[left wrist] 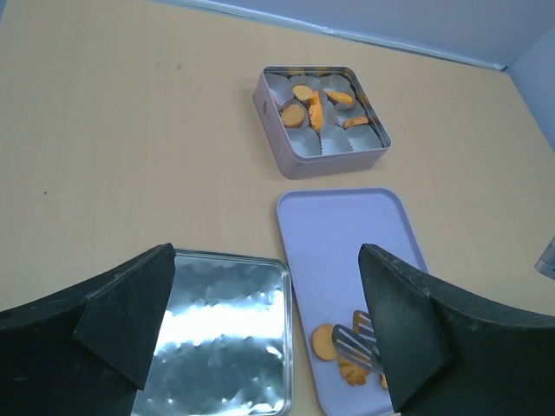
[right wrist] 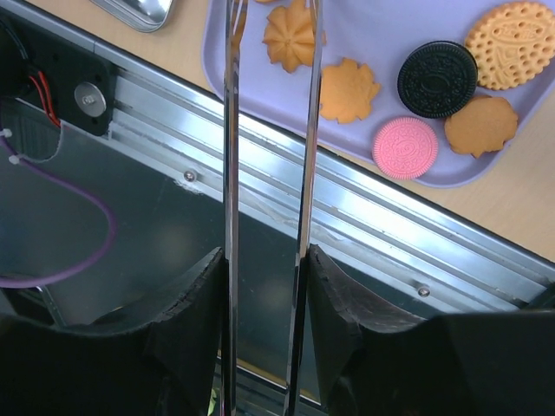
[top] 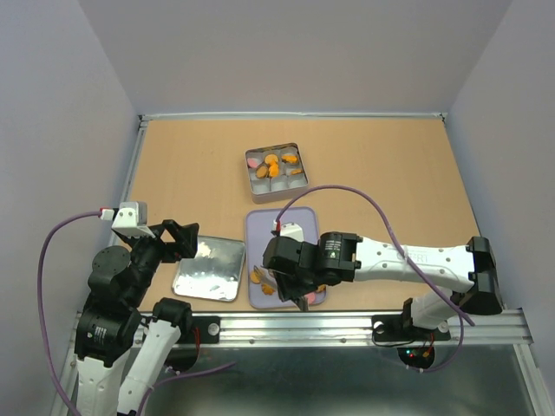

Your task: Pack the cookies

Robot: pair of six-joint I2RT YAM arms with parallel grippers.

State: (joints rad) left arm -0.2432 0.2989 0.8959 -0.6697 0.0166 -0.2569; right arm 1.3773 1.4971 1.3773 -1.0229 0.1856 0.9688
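Several cookies lie at the near end of the lilac tray [top: 282, 227]: a flower [right wrist: 290, 35], a leaf [right wrist: 347, 89], a black round [right wrist: 437, 79], a pink round [right wrist: 405, 147] and brown ones [right wrist: 481, 124]. More orange cookies [top: 277, 165] sit in paper cups in the square tin [top: 249, 178]. My right gripper [right wrist: 267, 253] is shut on metal tongs [right wrist: 231, 130]. Their slotted tips [left wrist: 354, 341] rest over the cookies [left wrist: 325, 341] at the tray's near left. My left gripper [left wrist: 267, 260] is open and empty above the tin lid [left wrist: 217, 338].
The shiny tin lid [top: 208, 269] lies left of the tray, near the front edge. The metal rail [right wrist: 364, 217] runs along the table's front, just below the tray. Walls close off the table's left, right and back.
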